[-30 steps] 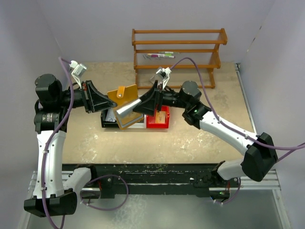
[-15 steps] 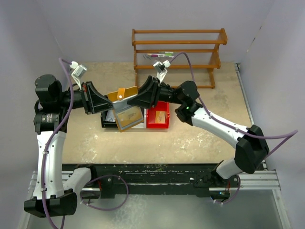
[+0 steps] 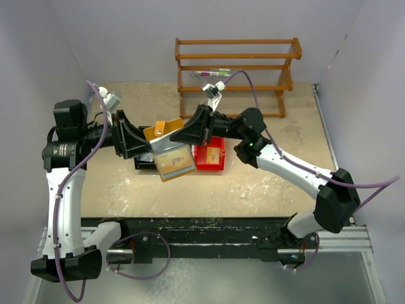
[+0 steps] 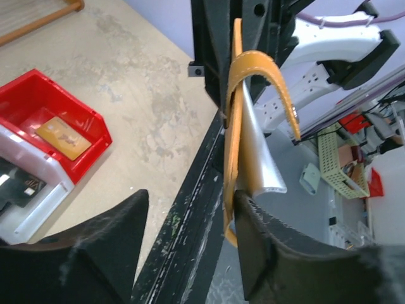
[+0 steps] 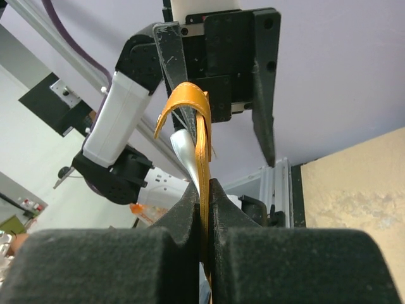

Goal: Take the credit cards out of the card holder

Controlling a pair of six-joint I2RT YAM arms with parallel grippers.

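- Since a second before, the right gripper [image 5: 207, 212] had closed on the small tan-orange, leather-like folding card holder [image 4: 235, 120]. The left gripper [image 4: 190, 228] had let go and parted its jaws.
- Right gripper: it was pinched tight on one edge of the card holder, which hung in the air between the two arms, above the bins.
- Left gripper: its jaws stood apart around the card holder's lower edge. One finger [image 4: 278, 253] lay just beside it; contact could not be told.
- Handling, as a judgement: the card holder looked light and floppy, its flaps bowed and its pale grey lining [image 4: 259, 158] bulging out. A grip on a full flap near the fold would probably hold best. The thin credit cards would likely be stiff and slick, best pinched by an exposed edge.
- Count: one card holder and two grippers.
- Three plastic bins stood in a row: a black bin [image 3: 140, 162], a white bin [image 4: 38, 183] and a red bin [image 4: 88, 114].
- One flat tan card [image 4: 62, 136] lay in the red bin.
- A tan card showed clearly in the holder itself.
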